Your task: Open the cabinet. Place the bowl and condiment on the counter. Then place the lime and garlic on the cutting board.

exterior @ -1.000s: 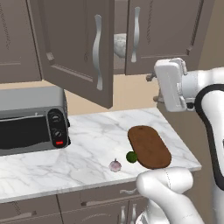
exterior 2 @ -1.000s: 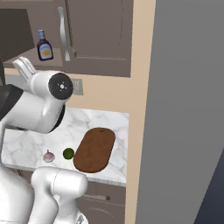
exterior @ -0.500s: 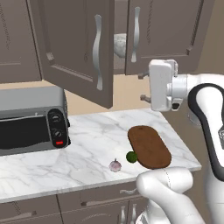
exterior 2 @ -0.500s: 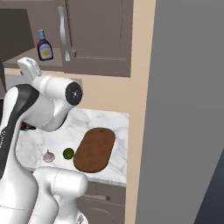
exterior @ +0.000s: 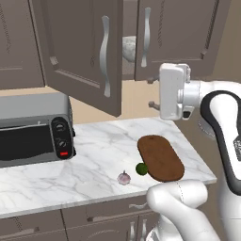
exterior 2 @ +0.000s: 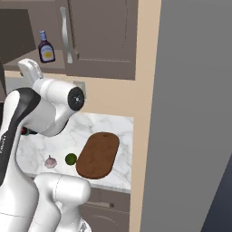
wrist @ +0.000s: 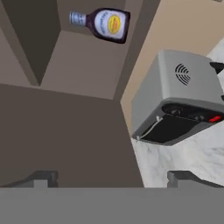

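The cabinet (exterior: 80, 52) stands with its left door swung out. In the gap between the doors I see part of the speckled bowl (exterior: 129, 49) on the shelf. The condiment (exterior 2: 45, 47) stands on the same shelf, and it lies sideways in the rolled hand view as condiment (wrist: 103, 22). My gripper (exterior: 151, 92) is open and empty, in front of the right door and below the shelf, pointing left. Its fingertips (wrist: 41, 177) stand wide apart. On the counter (exterior: 94, 155) the cutting board (exterior: 160, 157) lies with the lime (exterior: 141, 168) touching its left edge and the garlic (exterior: 124, 178) left of that.
A grey toaster oven (exterior: 33, 129) sits on the counter's left part, under the open door. The right cabinet door (exterior 2: 99, 36) is shut. A tall grey panel (exterior 2: 195, 113) bounds the counter on the right. Low drawers (exterior: 94, 216) run under the counter.
The hand has swung left toward the cabinet opening and turned its fingers to the left. The jaws stay wide. Nothing on the counter or shelf has moved.
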Tool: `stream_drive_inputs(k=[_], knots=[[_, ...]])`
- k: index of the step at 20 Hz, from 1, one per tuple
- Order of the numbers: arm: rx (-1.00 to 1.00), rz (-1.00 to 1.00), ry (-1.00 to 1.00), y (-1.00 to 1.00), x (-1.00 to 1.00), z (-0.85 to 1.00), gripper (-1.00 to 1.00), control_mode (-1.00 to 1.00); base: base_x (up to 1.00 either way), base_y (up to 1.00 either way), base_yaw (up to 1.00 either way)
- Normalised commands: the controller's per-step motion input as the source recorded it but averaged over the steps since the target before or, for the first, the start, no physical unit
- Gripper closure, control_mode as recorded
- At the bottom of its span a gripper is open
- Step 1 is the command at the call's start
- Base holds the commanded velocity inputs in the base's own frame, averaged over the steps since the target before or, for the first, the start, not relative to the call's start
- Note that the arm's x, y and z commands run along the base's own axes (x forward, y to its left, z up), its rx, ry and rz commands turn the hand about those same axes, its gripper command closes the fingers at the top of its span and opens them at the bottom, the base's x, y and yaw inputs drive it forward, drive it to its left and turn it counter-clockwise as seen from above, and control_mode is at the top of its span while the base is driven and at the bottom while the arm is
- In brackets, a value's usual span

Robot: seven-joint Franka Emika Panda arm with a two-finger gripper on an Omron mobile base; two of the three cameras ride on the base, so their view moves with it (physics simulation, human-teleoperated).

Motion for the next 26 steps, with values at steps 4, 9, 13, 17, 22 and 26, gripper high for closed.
stream_drive_inputs(k=[4, 9, 13, 17, 22, 26], knots=[[0.0, 0.0, 0.11, 0.19, 0.04, 0.11, -1.0, -1.0, 0.0, 0.0, 0.0], [0.0, 0.11, 0.05, 0.15, 0.29, 0.0, -1.0, -1.0, 0.0, 0.0, 0.0], [0.0, 0.15, 0.0, 0.03, 0.42, -0.01, -1.0, -1.0, 0.0, 0.0, 0.0], [0.0, 0.15, 0.0, 0.07, 0.39, -0.01, -1.0, -1.0, 0.0, 0.0, 0.0], [0.0, 0.11, 0.0, 0.17, 0.35, -0.01, -1.0, -1.0, 0.0, 0.0, 0.0], [0.0, 0.07, 0.0, 0.25, 0.26, 0.0, -1.0, -1.0, 0.0, 0.0, 0.0]])
